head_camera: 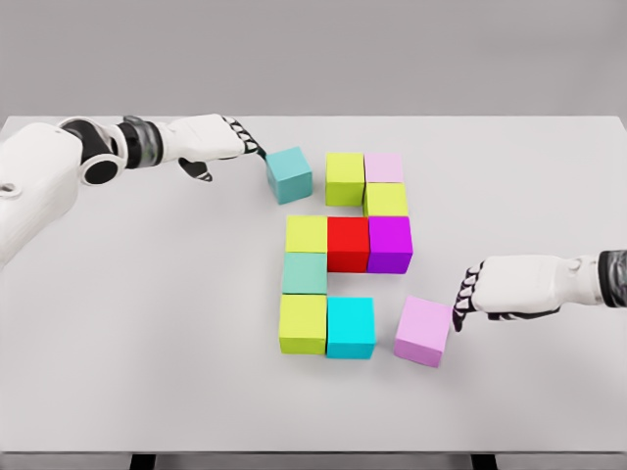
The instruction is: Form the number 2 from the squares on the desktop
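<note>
Nine cubes joined mid-table. Left: teal cube (289, 174) loose toward far edge, touched by left hand (217, 139), fingers together; pink cube (423, 331) askew toward near edge, touched by right hand (495, 290), fingers curled down.

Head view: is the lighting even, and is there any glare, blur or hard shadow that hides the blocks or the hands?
Head view: soft, even light on the white table, no glare; blocks cast only faint shadows; edges are sharp, as on the red block; left hand and right hand are in focus; no visible distortion.
</note>
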